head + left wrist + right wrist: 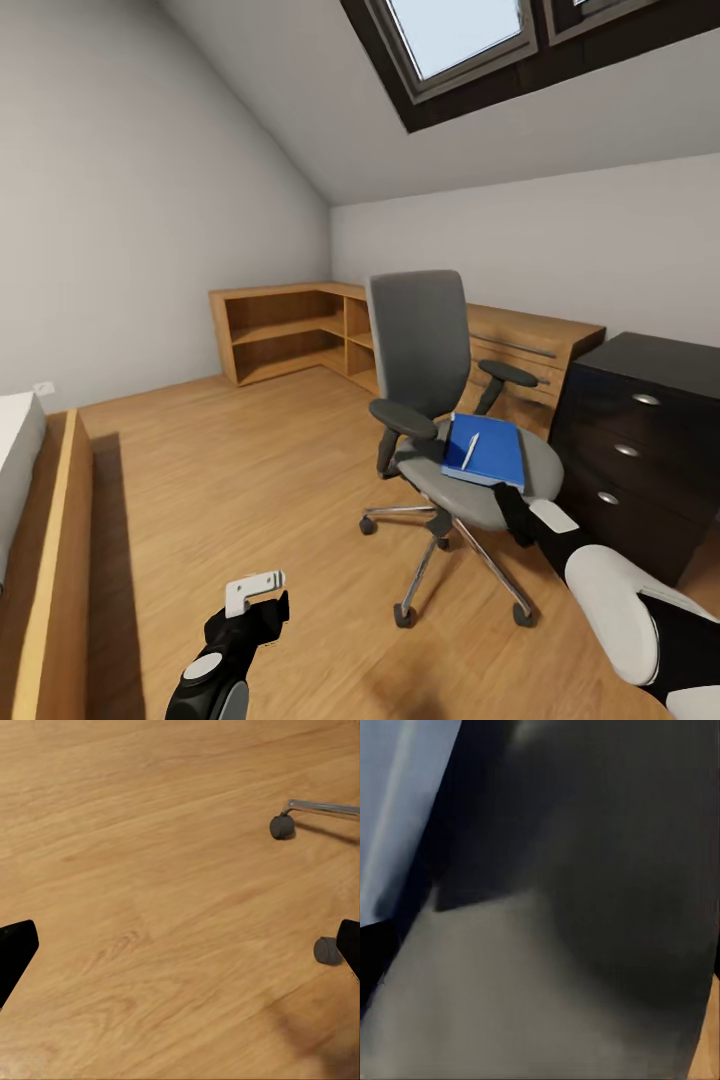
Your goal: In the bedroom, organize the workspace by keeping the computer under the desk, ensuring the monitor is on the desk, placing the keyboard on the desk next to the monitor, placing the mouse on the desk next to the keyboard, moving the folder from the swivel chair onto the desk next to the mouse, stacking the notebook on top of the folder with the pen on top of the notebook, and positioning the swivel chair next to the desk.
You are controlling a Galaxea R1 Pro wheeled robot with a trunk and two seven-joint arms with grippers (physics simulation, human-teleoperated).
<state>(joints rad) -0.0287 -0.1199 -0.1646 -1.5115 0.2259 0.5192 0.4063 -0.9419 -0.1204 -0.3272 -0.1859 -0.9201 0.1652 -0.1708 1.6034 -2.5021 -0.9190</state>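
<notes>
On the grey padded swivel chair (pixel 440 400) lies the flat blue folder (pixel 487 450) — left hand (pixel 180 952) wide open, empty; right hand's state unclear.

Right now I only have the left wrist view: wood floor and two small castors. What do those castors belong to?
Observer: A grey swivel chair, standing beside the black chest of drawers with a blue folder flat on its seat.
Operator: Where is the right arm relative to that folder?
Observer: The right pincer is at the seat's front edge, right by the folder's near corner. I cannot tell whether it is open or touching.
</notes>
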